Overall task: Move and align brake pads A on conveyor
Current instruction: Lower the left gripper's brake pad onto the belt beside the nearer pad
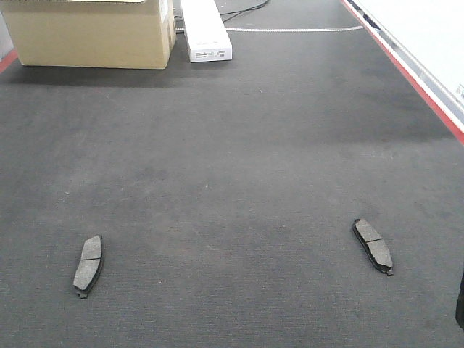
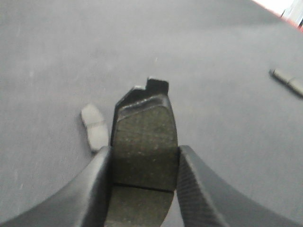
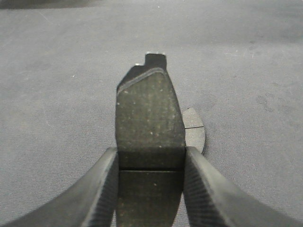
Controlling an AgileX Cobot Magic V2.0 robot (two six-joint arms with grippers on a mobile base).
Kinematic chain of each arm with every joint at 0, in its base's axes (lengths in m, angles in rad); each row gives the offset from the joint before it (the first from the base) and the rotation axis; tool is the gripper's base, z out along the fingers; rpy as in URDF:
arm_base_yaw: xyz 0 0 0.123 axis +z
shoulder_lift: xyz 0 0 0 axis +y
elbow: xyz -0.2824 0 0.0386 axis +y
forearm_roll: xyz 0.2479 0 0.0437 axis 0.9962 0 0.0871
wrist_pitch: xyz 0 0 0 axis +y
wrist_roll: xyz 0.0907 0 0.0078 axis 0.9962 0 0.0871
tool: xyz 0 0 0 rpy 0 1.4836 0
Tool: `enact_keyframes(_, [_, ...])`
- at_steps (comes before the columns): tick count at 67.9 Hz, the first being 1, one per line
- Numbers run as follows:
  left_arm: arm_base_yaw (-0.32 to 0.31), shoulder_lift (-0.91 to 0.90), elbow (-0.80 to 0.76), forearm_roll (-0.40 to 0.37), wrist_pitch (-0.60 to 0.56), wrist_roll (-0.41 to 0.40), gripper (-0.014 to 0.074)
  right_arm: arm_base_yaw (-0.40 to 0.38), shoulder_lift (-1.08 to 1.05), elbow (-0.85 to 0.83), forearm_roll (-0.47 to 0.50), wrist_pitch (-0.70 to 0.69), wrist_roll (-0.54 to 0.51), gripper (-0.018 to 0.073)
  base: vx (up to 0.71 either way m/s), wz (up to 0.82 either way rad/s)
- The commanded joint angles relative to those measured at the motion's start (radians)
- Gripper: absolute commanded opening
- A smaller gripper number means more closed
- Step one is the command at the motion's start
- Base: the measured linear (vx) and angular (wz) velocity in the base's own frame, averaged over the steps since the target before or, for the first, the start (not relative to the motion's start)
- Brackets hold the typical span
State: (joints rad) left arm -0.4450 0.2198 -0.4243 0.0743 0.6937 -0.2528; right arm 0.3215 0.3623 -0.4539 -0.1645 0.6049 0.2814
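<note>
With each claw, left (image 2: 144, 189) and right (image 3: 150, 189), clamped on a pad held above the conveyor (image 1: 232, 159), I worry a careless release drops one askew onto the lying pads (image 1: 89, 265) (image 1: 373, 245).

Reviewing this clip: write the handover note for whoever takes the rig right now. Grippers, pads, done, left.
Left gripper: shut on a brake pad, held above the conveyor.
Right gripper: shut on another brake pad, also above the belt.
Two pads lie flat on the belt: left pad and right pad, far apart, tilted opposite ways.
Done: two pads picked up.
Left: likely set both held pads down and line up all four.
</note>
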Motion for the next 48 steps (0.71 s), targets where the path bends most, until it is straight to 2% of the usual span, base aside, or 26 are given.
enact_keyframes(1, [-0.006, 0.013, -0.032, -0.009, -0.137, -0.039, -0.0006, -0.005, 0.006, -0.028, -0.017, -0.09, -0.004, -0.0004, 0.0, 0.0])
enact_keyframes(15, [-0.006, 0.157, -0.109, -0.02, -0.139, -0.125, -0.0004, -0.005, 0.006, -0.028, -0.017, -0.09, -0.004, -0.0004, 0.0, 0.0])
enact_keyframes(32, [-0.006, 0.526, -0.288, -0.13, -0.153, -0.125, 0.0001, -0.005, 0.006, -0.028, -0.017, -0.09, -0.004, -0.0004, 0.0, 0.0])
enact_keyframes(48, [-0.006, 0.882, -0.405, -0.132, -0.168, -0.124, 0.0004, -0.005, 0.006, -0.028, -0.017, -0.09, -0.004, -0.0004, 0.0, 0.0])
